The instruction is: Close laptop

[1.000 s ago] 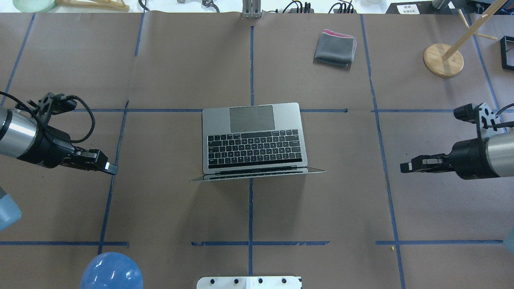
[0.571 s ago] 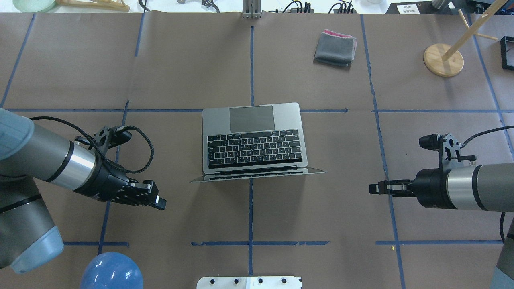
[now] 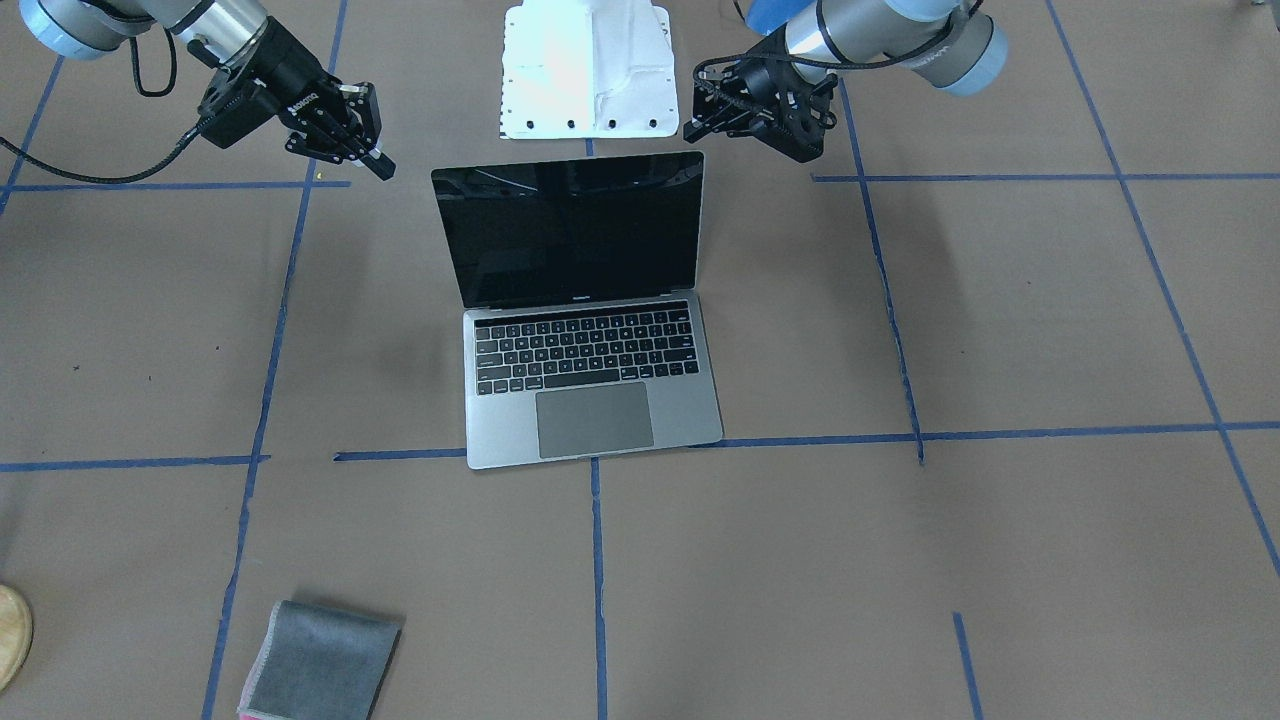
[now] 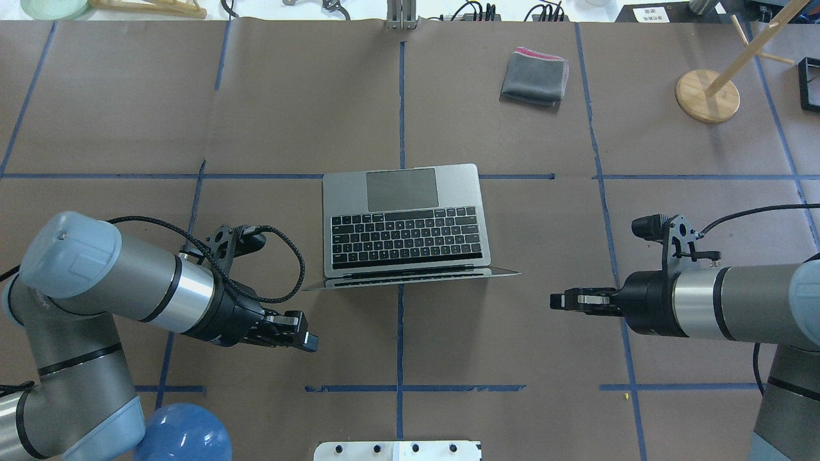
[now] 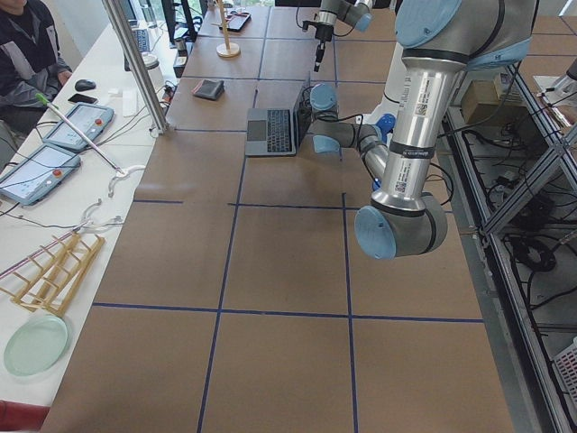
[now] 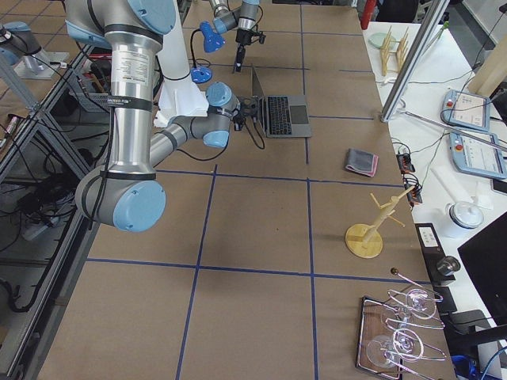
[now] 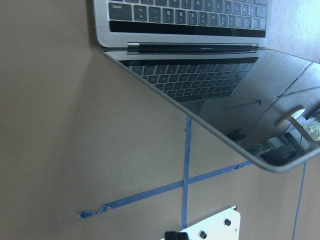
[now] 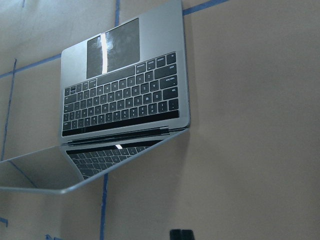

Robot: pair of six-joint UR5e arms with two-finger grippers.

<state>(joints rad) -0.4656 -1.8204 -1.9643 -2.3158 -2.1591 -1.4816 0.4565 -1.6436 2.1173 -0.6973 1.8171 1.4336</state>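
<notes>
Laptop (image 4: 403, 218) sits open midway between the arms, its hinge running left to right and its lid leaning back toward the robot. Both grippers hang on the robot's side of that lid, clear of it. The left gripper (image 4: 309, 340) is off its left corner and the right gripper (image 4: 555, 300) off its right, each pinched together and empty. Neither looks clearly nearer. Closing means pushing the lid's back away from the robot.

we see a folded grey cloth (image 4: 535, 78) upper right of the overhead frame, a wooden stand (image 4: 707, 95) further right.
</notes>
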